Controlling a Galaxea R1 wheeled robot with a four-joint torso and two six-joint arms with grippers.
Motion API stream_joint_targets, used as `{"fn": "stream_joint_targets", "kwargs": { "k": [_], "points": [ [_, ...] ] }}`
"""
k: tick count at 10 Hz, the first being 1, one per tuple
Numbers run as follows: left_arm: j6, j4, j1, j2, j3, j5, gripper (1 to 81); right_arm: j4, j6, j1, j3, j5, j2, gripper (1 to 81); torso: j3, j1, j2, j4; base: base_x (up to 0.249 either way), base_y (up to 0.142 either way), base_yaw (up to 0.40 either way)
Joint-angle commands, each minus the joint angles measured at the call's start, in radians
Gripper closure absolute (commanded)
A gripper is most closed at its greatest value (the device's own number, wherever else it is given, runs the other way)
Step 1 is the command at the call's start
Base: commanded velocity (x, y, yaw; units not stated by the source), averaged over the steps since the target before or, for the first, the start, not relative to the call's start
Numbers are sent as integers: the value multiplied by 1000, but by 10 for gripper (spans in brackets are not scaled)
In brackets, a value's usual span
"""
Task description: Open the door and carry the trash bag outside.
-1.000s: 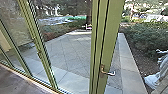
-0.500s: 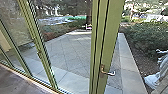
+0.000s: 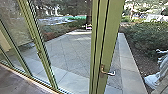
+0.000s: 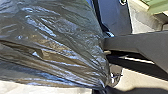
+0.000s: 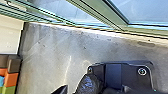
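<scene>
Left wrist: your camera looks down at the dark trash bag (image 4: pixel 116 18) and a black bar (image 4: pixel 140 43) just beside it.
Right wrist: you have it looking down too, round fittings (image 5: pixel 142 71) on the robot's dark base plate showing.

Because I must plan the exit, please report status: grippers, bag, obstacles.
Left gripper: holding bunched trash bag. Right gripper: cannot tell. In the way: green door frame ahead.

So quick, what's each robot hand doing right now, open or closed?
Left end effector: looks closed, holding the trash bag.
Right end effector: can't tell.
</scene>
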Motion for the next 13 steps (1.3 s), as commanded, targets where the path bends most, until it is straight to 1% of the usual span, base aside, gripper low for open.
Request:
{"fn": "stream_joint_targets", "kwargs": {
  "k": [1,3,4,5,8,11,12,13],
  "points": [
    [4,-9,-28,6,9,71,811,-9,134,210,-77,-204,-10,10,0,0,0,0,0,0,0],
    [4,-7,-28,9,9,71,811,-116,276,315,-97,-292,27,10,0,0,0,0,0,0,0],
    [4,-7,-28,14,7,71,811,-163,346,359,-99,-324,51,10,0,0,0,0,0,0,0],
    [4,-7,-28,16,9,71,811,-181,384,390,-100,-338,79,10,0,0,0,0,0,0,0],
    [2,-7,-28,14,7,71,811,-187,450,434,-149,-339,191,10,-1,1,0,0,0,0,0],
    [2,-7,-28,19,9,71,811,-179,477,456,-198,-335,278,10,-1,1,0,0,0,0,0],
    [2,-7,-28,22,7,71,811,-181,502,456,-211,-326,301,10,-1,1,0,0,0,0,0],
    [2,-7,-28,25,9,71,811,-178,510,461,-221,-303,333,10,-1,1,0,0,0,0,0]
  ]
}}
